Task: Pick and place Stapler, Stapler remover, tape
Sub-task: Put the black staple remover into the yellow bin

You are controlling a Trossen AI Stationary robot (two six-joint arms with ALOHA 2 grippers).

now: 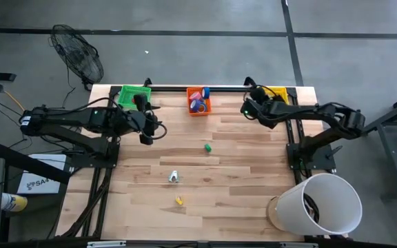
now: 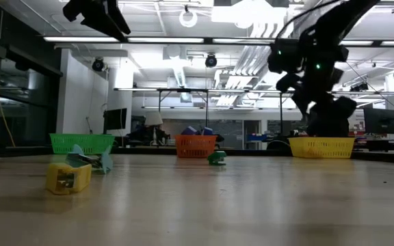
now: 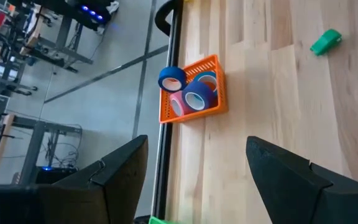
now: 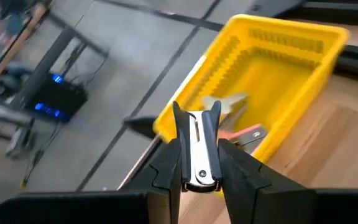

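Stapler remover (image 4: 199,152) clamped in right tool (image 4: 199,180), hanging above yellow bin (image 4: 291,68) at worktop (image 1: 240,172) far edge. Risk: release off-centre, bounce off rim onto floor. Left tool (image 3: 197,180) apart, empty, near orange bin (image 3: 194,109) of tape (image 3: 171,78).

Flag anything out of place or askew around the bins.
One blue tape roll sits perched on the orange bin's rim at the table's edge, rather than down inside with the other rolls. It could tip off. The yellow bin and green bin look normal.
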